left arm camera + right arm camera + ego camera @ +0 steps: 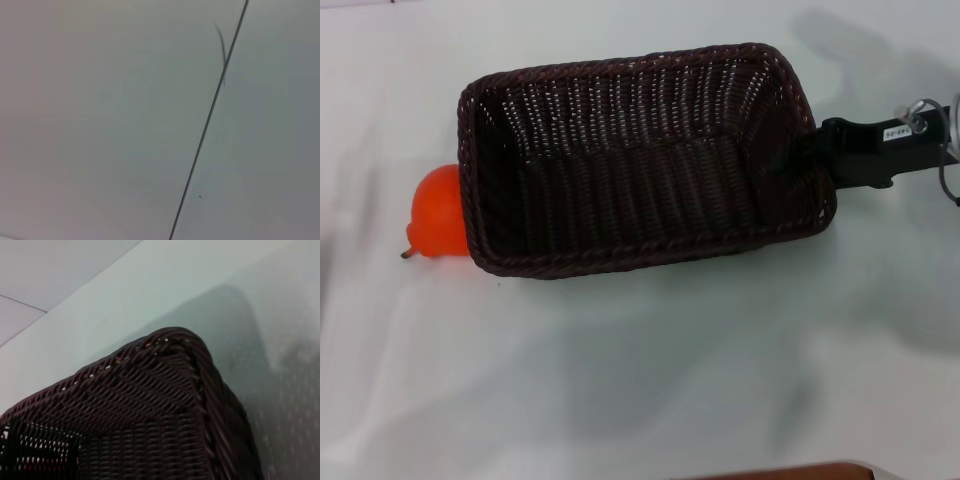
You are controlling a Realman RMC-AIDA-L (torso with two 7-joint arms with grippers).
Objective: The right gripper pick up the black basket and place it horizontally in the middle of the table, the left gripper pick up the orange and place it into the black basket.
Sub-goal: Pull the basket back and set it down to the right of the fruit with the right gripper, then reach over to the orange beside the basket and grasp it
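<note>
The black basket [640, 160] lies lengthways across the middle of the table [620, 380] in the head view. My right gripper [802, 160] reaches in from the right and is opening at the basket's right end wall. The right wrist view shows a basket corner [165, 390] up close. The orange [438, 212] sits on the table against the basket's left end, partly hidden by the rim, with its stem pointing to the near left. My left gripper is out of view.
The left wrist view shows only a pale surface with a thin dark seam [210, 115]. A brown edge [790, 472] shows at the near edge of the head view.
</note>
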